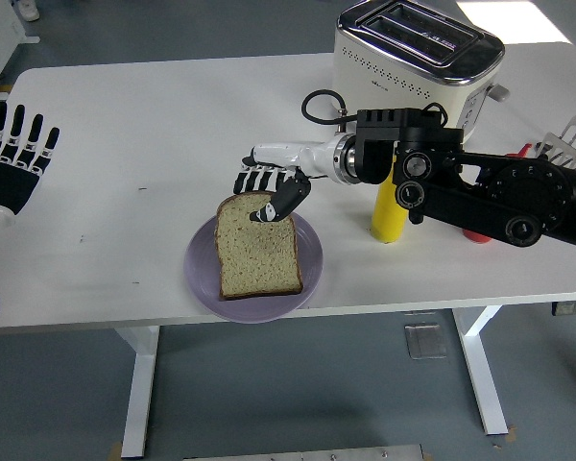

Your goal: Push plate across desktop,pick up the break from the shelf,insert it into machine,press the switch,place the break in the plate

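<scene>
A slice of bread (257, 254) lies flat on the purple plate (310, 257) near the table's front edge. My right hand (265, 192) hovers over the slice's far edge. Its fingers (257, 179) are spread behind the bread and its thumb hangs over the crust, holding nothing. The cream toaster (415, 60) stands at the back right with both slots empty. My left hand (17, 154) hovers at the left edge, palm up, fingers spread and empty.
A yellow bottle (388, 213) stands just behind my right forearm, right of the plate. A red object (515, 157) and a metal rack (571, 144) sit at the far right. A black cable (319, 106) loops by the toaster.
</scene>
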Action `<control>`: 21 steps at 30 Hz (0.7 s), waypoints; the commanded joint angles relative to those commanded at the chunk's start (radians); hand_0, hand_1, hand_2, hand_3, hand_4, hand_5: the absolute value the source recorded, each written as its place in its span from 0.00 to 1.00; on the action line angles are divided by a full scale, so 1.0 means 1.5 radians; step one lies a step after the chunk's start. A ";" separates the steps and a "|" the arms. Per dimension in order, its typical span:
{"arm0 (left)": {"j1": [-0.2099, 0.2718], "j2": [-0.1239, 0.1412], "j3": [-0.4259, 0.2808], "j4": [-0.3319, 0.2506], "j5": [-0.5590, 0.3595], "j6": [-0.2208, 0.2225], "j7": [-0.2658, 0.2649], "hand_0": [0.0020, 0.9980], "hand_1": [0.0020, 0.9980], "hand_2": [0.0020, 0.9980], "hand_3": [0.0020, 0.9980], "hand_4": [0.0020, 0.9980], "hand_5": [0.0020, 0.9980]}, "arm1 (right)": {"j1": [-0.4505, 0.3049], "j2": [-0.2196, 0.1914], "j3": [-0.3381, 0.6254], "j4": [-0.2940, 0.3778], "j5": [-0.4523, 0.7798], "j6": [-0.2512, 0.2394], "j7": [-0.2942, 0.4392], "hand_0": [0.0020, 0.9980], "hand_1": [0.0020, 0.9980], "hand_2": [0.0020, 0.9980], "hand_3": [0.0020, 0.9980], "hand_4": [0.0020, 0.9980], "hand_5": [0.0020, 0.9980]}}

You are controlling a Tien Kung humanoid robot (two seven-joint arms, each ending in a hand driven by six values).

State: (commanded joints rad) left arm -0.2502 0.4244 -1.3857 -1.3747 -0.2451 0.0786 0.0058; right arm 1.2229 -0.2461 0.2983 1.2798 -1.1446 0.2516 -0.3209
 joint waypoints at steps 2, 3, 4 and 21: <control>0.001 0.000 -0.002 -0.001 0.000 0.000 0.000 0.85 0.81 0.73 0.73 0.81 1.00 | -0.002 -0.008 0.013 0.012 -0.002 0.004 -0.002 0.65 0.71 0.64 0.66 0.70 0.18; 0.001 -0.001 -0.003 -0.001 0.000 0.000 0.000 0.85 0.81 0.73 0.73 0.81 1.00 | -0.003 -0.012 0.020 0.018 -0.002 0.007 -0.003 0.65 0.71 0.64 0.66 0.70 0.18; 0.001 -0.001 -0.004 -0.001 0.000 0.000 0.000 0.86 0.82 0.81 0.79 0.78 1.00 | -0.003 -0.015 0.026 0.023 -0.002 0.009 -0.004 0.64 0.64 0.58 0.62 0.72 0.21; 0.002 -0.002 -0.016 -0.012 0.000 0.000 0.001 0.86 0.82 0.81 0.83 0.81 1.00 | -0.046 -0.098 0.168 0.142 0.027 0.110 -0.033 0.62 0.61 0.58 0.61 0.73 0.22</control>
State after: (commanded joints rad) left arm -0.2479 0.4209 -1.4095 -1.3928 -0.2454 0.0787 0.0070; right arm 1.1543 -0.3930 0.5501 1.4927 -1.1035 0.4160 -0.3710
